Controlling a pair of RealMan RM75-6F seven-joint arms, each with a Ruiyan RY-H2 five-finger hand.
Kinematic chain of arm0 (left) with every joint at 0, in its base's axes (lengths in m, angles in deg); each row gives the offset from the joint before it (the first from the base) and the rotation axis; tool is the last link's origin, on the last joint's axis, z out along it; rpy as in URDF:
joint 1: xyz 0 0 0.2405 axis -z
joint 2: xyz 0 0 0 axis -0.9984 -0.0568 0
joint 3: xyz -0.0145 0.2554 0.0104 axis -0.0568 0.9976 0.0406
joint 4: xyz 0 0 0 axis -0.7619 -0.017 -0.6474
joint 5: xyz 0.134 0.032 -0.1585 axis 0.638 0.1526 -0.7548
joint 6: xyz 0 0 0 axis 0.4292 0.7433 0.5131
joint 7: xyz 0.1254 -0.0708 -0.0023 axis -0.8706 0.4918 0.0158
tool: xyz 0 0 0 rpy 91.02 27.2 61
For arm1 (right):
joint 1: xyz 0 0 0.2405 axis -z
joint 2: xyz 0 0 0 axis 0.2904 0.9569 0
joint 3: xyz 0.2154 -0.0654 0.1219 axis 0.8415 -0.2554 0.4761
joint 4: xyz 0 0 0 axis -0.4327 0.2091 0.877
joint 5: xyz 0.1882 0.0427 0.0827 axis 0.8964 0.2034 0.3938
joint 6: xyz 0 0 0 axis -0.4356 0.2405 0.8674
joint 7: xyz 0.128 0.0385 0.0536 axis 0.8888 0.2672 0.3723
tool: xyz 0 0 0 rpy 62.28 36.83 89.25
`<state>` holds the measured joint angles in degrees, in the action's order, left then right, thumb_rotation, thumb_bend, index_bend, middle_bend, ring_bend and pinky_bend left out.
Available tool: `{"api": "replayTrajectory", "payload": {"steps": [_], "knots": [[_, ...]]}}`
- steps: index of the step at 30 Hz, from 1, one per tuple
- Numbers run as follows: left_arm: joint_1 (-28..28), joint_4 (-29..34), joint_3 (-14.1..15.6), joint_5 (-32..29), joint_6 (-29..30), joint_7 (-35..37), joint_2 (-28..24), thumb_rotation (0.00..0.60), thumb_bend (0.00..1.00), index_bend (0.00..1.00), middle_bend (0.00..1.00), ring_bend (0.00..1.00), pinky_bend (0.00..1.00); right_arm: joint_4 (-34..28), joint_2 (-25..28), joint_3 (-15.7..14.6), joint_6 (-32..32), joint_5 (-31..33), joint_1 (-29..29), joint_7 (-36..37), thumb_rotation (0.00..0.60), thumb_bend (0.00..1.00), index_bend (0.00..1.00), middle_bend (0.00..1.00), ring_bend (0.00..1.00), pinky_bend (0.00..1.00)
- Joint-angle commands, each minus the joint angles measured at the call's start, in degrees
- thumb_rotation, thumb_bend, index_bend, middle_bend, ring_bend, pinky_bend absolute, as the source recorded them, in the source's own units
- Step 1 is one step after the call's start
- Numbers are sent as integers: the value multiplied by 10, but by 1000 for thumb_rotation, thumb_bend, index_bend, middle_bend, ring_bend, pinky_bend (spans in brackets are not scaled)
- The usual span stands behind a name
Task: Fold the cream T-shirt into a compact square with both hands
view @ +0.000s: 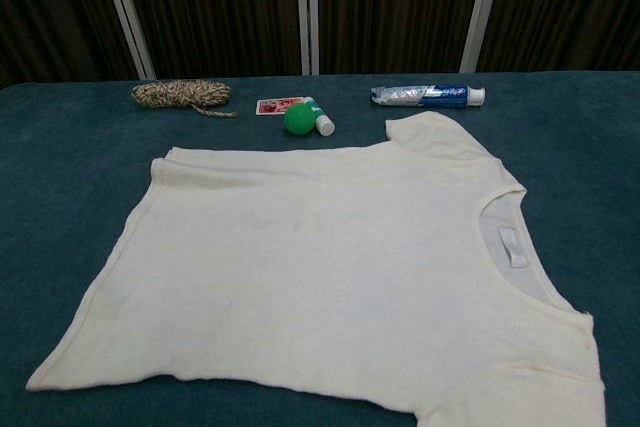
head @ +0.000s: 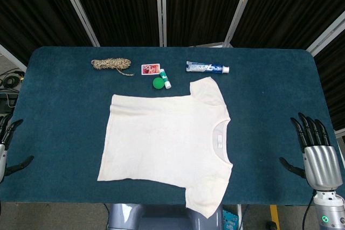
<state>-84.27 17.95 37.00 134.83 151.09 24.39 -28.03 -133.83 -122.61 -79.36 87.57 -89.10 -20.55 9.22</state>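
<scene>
Dark curtains hang behind a table (head: 64, 133) covered in deep teal cloth. At its left edge the left hand (head: 6, 146) shows only in part, its dark fingers (head: 12, 127) spread apart and its thumb stuck out, holding nothing. Along the far side lies a coil of twine (head: 111, 65), then a small red card (head: 150, 69), then a green ball (head: 158, 83) touching a small white tube with a green cap (head: 166, 78), then a toothpaste tube (head: 207, 68) lying flat. The cream T-shirt (head: 167, 144) is spread flat in the middle of the table, collar toward the right and hem toward the left, one sleeve reaching toward the toothpaste and the other hanging over the near edge. At the right edge the right hand (head: 315, 152) rests apart from the shirt, fingers (head: 311, 129) straight and spread, thumb out, empty.
</scene>
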Motion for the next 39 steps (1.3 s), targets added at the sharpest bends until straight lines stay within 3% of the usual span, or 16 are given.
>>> {"api": "replayTrajectory", "payload": {"steps": [1, 11, 18, 22, 26, 31, 39], "knots": [[2, 3, 0, -3, -5, 0, -3, 600, 0, 0, 0, 0, 0, -1, 0, 0, -2, 2, 0, -2, 600, 0, 0, 0, 0, 0], [3, 11, 2, -16, -18, -3, -11, 600, 0, 0, 0, 0, 0, -4, -1, -1, -5, 1, -2, -12, 600, 0, 0, 0, 0, 0], [8, 9, 0, -16, -26, -3, -11, 600, 0, 0, 0, 0, 0, 12, -1, -34, -69, -46, -31, 8, 600, 0, 26, 0, 0, 0], [13, 5, 1, -21, -35, -10, -4, 600, 0, 0, 0, 0, 0, 85, -17, -80, -148, -143, -83, 58, 600, 0, 110, 0, 0, 0], [15, 2, -1, -28, -38, -26, 4, 600, 0, 0, 0, 0, 0, 141, -38, -117, -204, -200, -126, 113, 600, 0, 224, 0, 0, 0], [19, -6, -6, -42, -44, -39, 14, 600, 0, 0, 0, 0, 0, 211, -81, -137, -216, -262, -165, 145, 600, 0, 346, 0, 0, 0], [25, -15, -10, -55, -53, -52, 25, 600, 0, 0, 0, 0, 0, 299, -152, -143, -198, -306, -201, 173, 600, 14, 364, 0, 0, 0]]}}
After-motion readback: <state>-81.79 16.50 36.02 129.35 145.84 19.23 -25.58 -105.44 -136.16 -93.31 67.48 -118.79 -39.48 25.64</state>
